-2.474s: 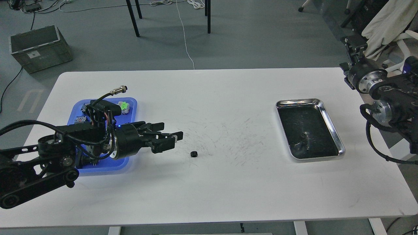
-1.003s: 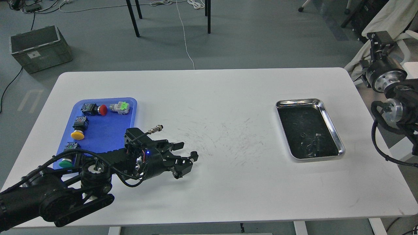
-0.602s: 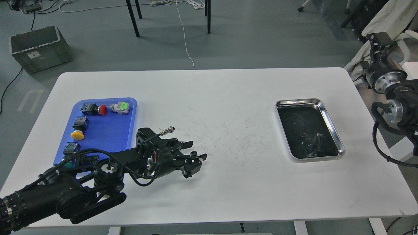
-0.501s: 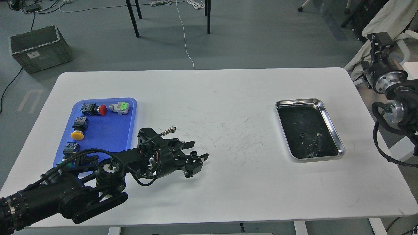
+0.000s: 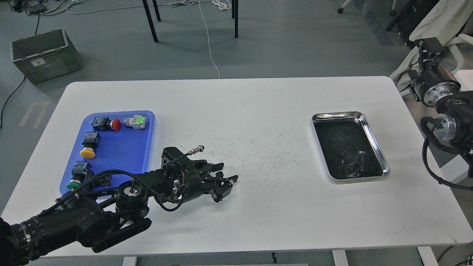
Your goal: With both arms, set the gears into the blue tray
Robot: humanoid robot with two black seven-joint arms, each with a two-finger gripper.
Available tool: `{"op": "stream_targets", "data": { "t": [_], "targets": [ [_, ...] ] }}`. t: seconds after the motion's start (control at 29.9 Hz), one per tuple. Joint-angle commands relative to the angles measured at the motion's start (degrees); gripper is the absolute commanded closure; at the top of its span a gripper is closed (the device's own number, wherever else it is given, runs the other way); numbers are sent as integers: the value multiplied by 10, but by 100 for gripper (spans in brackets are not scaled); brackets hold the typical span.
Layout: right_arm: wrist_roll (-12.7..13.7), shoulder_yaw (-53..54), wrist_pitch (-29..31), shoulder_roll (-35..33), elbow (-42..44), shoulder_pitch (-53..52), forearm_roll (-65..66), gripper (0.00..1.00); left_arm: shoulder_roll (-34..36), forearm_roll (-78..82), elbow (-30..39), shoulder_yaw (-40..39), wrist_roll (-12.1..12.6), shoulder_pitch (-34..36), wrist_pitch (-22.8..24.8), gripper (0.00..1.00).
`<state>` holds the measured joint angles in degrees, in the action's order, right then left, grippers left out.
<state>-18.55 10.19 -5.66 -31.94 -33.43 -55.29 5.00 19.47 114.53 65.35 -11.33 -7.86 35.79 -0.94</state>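
Note:
A tiny black gear [image 5: 220, 174] lies on the white table a little left of centre. My left gripper [image 5: 223, 176] reaches in low from the left and stands open. One finger is behind the gear and the other in front of it. The blue tray [image 5: 123, 155] sits to the left, behind my left arm. My right gripper [image 5: 428, 46] is raised off the table's far right corner, seen dark and end-on. A small dark speck [image 5: 343, 152] inside the steel tray is too small to identify.
The blue tray holds push-button switches with red [image 5: 111, 124], green-grey [image 5: 135, 121], yellow [image 5: 88, 146] and green [image 5: 75, 178] caps. A shiny steel tray [image 5: 374, 137] with a dark inside lies at the right. A grey crate [image 5: 44, 53] stands on the floor beyond the table.
My left arm has swung off the blue tray and moved right to the gear, with its fingers now on either side of it. The right arm drew back to the right edge.

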Motion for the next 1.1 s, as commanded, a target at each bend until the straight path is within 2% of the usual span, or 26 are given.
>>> {"op": "stream_targets", "data": {
  "t": [0.0,0.1,0.27,0.47,0.53,0.67,0.74,1.07],
  "targets": [
    [-1,0,0,-1,0,0,0,5,-1,0,-6,0,-4,1,0,39],
    [-2,0,0,-1,0,4,0,5,0,0,-6,0,-6,-3,1,47],
    [-3,0,0,0,1,6,0,5,0,0,-3,0,-13,-7,1,51],
    [-3,0,0,0,1,6,1,5,11,0,11,12,-15,-2,3,63],
    [-3,0,0,1,1,7,1,5,21,0,19,13,-15,-2,6,72],
    [-3,0,0,0,1,7,2,5,30,-1,24,12,-15,-3,8,77],
    [-3,0,0,0,1,8,4,5,35,0,29,16,-16,-4,10,85],
    [-3,0,0,0,0,12,13,5,52,-4,47,25,-15,-5,25,92]
  ]
}}
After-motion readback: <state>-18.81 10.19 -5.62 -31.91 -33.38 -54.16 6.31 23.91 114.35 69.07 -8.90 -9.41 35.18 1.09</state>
